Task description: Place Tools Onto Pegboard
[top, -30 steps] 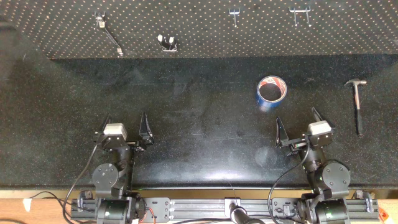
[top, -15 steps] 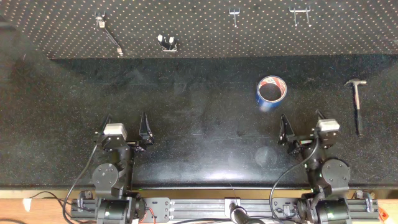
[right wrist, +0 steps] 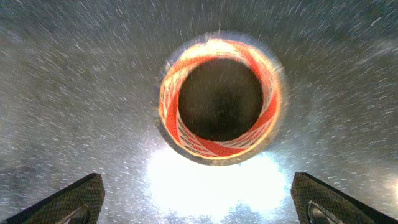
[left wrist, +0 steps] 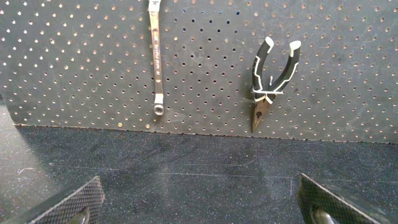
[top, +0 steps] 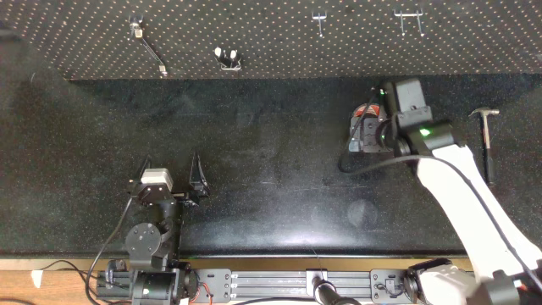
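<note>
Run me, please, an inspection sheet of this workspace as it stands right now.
Surface: dark table, no spills seen.
Job's things: wrench and pliers hang on the pegboard; tape roll and hammer lie on the table; hooks hang bare.
Clutter: nothing seen.
Grippers: left gripper, jaws open, low near its base, facing the pegboard; right gripper, jaws open, above the tape roll.
Cables: black cable loops off the right arm over the table.
Surroundings: mounting rail along the front edge.

Overhead view faces down; left wrist faces pegboard [left wrist: 205, 37]; right apparently downward.
</note>
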Tool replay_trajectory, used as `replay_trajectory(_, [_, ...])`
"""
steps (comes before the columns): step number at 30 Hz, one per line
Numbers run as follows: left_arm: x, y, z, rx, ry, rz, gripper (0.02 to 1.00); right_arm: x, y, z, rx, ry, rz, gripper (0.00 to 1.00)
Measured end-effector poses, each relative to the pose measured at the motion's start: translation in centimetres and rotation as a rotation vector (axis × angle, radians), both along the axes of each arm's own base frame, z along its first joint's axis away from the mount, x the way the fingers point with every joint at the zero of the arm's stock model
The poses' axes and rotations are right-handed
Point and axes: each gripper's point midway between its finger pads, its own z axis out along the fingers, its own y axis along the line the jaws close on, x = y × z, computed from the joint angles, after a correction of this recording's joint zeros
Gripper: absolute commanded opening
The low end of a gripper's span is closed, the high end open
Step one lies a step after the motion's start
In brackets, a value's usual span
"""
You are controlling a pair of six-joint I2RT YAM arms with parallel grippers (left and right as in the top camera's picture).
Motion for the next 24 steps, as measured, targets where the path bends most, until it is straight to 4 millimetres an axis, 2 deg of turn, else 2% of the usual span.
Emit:
replay_trajectory(2, [0.0,0.0,0.0,0.000,0.000,0.000,0.996,0.0,0.2,-1.6,-0.005,0.056,0.003,0.982])
replay_trajectory(5, [0.0,0.0,0.0,0.000,0.000,0.000,0.996,0.6,0.5,-2.8,-0.009,0.090,0.012,0.980])
replay_trajectory(11, [0.0,0.0,0.0,0.000,0.000,0.000,0.996,2.7,1.6,-2.3,-0.012,0.027,0.060,0.980])
replay_trajectory(16, [0.0,0.0,0.0,0.000,0.000,0.000,0.993,2.9,1.6,-2.8,-0.027,0.026,0.084,0.980])
replay_trajectory(20, [0.0,0.0,0.0,0.000,0.000,0.000,0.996,3.9,2.2,-4.9,-0.044,0.035,0.122,0.978])
replay_trajectory(21, [0.0,0.0,0.0,0.000,0.000,0.000,0.996,3.8,2.4,-5.5,-0.051,0.049,0.135,0.844])
replay_trajectory(22, [0.0,0.0,0.0,0.000,0.000,0.000,0.996,3.7,2.5,-6.0,-0.055,0.061,0.141,0.546])
replay_trajectory(23, [0.0,0.0,0.0,0.000,0.000,0.000,0.996,3.6,2.5,-6.4,-0.059,0.072,0.148,0.402])
replay_trajectory(24, [0.0,0.0,0.0,0.000,0.000,0.000,0.996,3.6,2.5,-6.7,-0.062,0.078,0.150,0.202])
